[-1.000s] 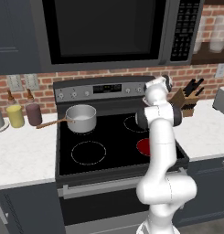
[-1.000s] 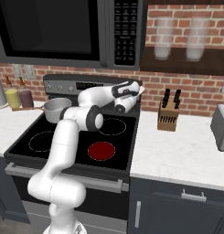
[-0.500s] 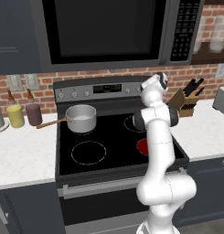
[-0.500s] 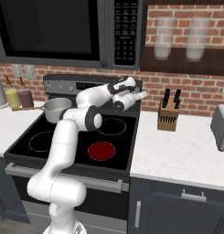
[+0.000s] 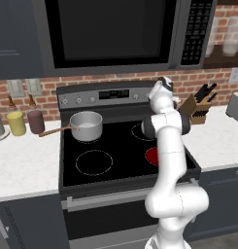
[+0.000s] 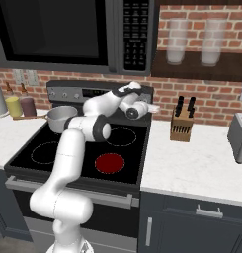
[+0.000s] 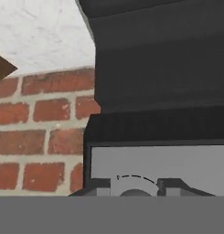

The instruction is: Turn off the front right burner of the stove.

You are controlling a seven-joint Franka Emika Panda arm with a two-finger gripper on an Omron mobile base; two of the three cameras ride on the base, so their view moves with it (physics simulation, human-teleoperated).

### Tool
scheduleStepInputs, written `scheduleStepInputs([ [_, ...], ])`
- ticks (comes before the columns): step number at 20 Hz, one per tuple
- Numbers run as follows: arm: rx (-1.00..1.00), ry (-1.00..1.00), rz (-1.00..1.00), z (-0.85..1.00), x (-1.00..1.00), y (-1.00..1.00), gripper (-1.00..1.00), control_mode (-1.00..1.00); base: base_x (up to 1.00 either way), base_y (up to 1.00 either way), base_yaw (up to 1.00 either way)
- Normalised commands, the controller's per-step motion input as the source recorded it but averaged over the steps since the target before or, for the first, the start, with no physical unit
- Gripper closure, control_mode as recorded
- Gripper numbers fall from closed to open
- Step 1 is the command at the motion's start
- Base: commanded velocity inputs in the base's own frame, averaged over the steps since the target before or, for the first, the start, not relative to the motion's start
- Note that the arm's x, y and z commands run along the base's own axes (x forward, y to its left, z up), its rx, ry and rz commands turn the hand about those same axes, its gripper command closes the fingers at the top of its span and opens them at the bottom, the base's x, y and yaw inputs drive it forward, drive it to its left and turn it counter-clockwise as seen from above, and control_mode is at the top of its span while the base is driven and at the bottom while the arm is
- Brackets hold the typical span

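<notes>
Black glass forms the top of the stove (image 6: 83,148), whose grey steel back panel (image 5: 106,96) stands directly ahead of the two-finger gripper (image 7: 134,186). The solid red front right burner (image 6: 109,162) lies below and behind it. A small grey knob (image 7: 134,193) is straddled by the part-spread fingertips; whether it is pinched cannot be told. The wrist should be kept square while turning. No writing can be read.
</notes>
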Motion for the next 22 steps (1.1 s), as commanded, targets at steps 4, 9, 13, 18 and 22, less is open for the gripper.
scheduleStepInputs([
  [4,0.52,-0.04,-0.05,0.71,0.14,-0.31,1.00,-1.00,0.00,0.00,0.00],
  [9,0.50,-0.04,-0.07,0.65,0.11,-0.27,1.00,-1.00,0.00,0.00,0.00],
  [13,0.49,-0.02,-0.08,0.56,0.04,-0.25,1.00,-1.00,0.00,0.00,0.00],
  [18,0.44,-0.06,-0.12,0.55,0.00,-0.21,1.00,-1.00,0.00,0.00,0.00],
  [22,0.39,-0.09,-0.15,0.58,0.00,-0.20,1.00,-1.00,0.00,0.00,0.00],
])
